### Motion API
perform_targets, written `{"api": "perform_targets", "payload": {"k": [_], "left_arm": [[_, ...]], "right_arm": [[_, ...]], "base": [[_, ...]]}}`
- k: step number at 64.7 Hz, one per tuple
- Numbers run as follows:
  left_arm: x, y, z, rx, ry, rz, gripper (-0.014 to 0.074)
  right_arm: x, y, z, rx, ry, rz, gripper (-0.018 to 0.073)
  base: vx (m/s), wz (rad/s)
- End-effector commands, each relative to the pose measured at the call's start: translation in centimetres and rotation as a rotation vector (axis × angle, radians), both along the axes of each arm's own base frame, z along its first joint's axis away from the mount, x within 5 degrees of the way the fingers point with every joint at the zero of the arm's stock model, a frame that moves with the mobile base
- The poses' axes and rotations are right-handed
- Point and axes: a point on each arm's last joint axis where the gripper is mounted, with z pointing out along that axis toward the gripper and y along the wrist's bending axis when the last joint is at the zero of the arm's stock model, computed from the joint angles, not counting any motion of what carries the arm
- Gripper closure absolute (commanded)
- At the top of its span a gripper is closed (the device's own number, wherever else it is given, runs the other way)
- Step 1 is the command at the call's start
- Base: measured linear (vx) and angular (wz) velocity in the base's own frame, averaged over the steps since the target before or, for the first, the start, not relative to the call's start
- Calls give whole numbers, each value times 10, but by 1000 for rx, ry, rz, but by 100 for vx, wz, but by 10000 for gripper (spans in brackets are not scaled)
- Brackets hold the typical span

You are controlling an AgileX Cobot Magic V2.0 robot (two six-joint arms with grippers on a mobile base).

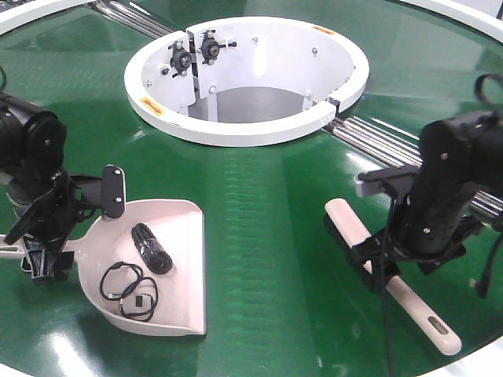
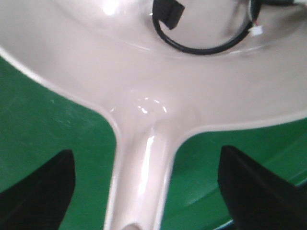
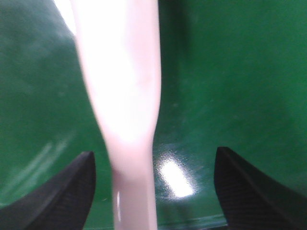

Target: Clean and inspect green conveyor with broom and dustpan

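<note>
Likely the release step on the green conveyor (image 1: 267, 236); left claw (image 2: 144, 163) gapes astride the dustpan (image 1: 182, 271) handle, holding nothing; right claw (image 3: 154, 158) likewise astride the broom (image 1: 350, 221); next, both must rise away open.

We hold our left gripper (image 2: 144, 160) and right gripper (image 3: 154, 158) low, both pointing downward, jaws spread wide apart.

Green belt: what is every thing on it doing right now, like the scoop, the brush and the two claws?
Glossy dark-green conveyor belt: lying under both tools; cannot tell if it is moving.
Beige-pink plastic dustpan: flat on the belt, not gripped, holding a black cylinder and a coiled black cable.
Beige-pink plastic broom: lying on the belt, not gripped.
Left claw: open, astride the dustpan handle.
Right claw: open, astride the broom handle.
</note>
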Motion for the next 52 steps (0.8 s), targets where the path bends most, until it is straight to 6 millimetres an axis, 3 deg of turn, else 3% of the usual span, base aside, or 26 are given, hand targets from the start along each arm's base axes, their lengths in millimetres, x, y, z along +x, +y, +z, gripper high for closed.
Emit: {"api": "perform_targets", "payload": {"k": [1, 18, 30, 42, 52], "left_arm": [[-12, -2, 38, -64, -99, 25, 9], [-57, 5, 110, -190, -319, 38, 9], [-107, 0, 160, -488, -476, 161, 11], [-153, 1, 210, -764, -738, 138, 11], [-196, 13, 231, -896, -833, 231, 11]], "right_arm": [[-7, -4, 39, 40, -151, 4, 48], [-31, -10, 108, 139, -528, 10, 50], [-60, -17, 156, 202, -794, 20, 51], [-89, -25, 184, 243, -957, 25, 51], [-116, -32, 187, 271, -1115, 47, 51]], "base": [[0, 0], [0, 0], [0, 0], [0, 0], [0, 0]]}}
